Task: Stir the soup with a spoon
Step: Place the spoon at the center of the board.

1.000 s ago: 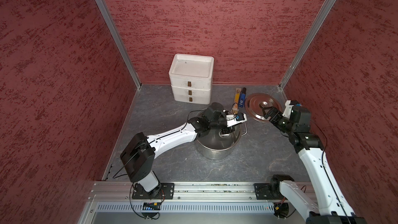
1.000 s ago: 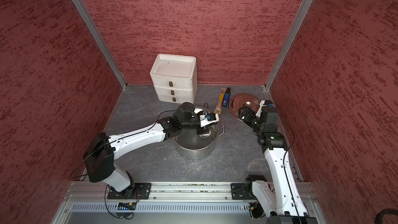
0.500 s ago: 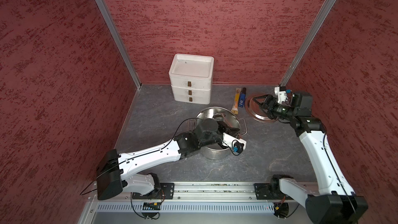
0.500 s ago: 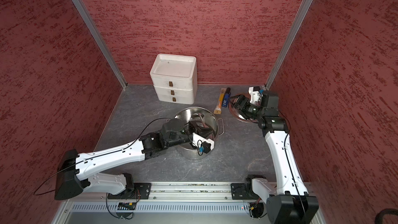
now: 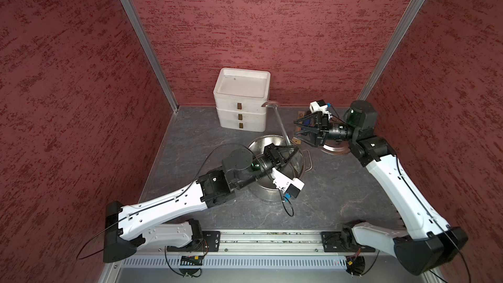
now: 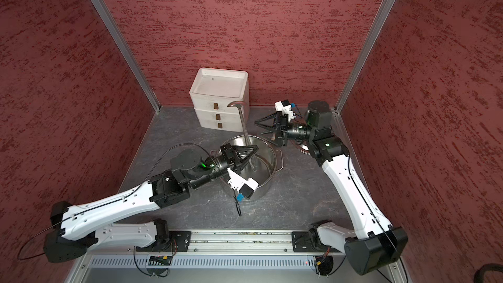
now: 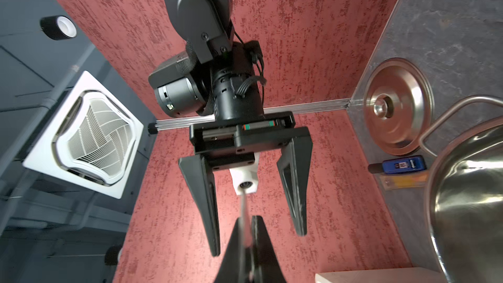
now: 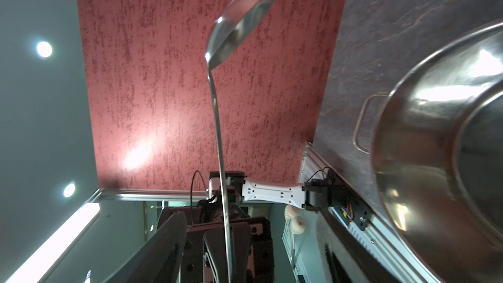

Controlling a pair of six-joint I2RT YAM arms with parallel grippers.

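Evidently much had changed within the last second. The left hand [image 5: 295, 148], which had been over the large shiny stainless-steel stockpot [image 5: 268, 195], had risen higher above it. It was clamped on the long slim silver metal spoon [image 5: 281, 126], holding it almost level above the pot, with the oval bowl pointing toward the back wall and the handle end toward the front. The right hand [image 5: 296, 131] had left the round flat steel lid [image 5: 333, 150] lying to the pot's right and had come in above the pot's far rim. Its fingers were apart, closing on nothing yet, just short of the spoon's handle.

This looked like a handover or a re-grip. The spoon was held level, out of the pot, so the stirring itself was not yet begun.

Inside the pot only reflections showed, no liquid. The right hand covered most of the lid in both top views, and the spoon's bowl was smeared in the right wrist view.
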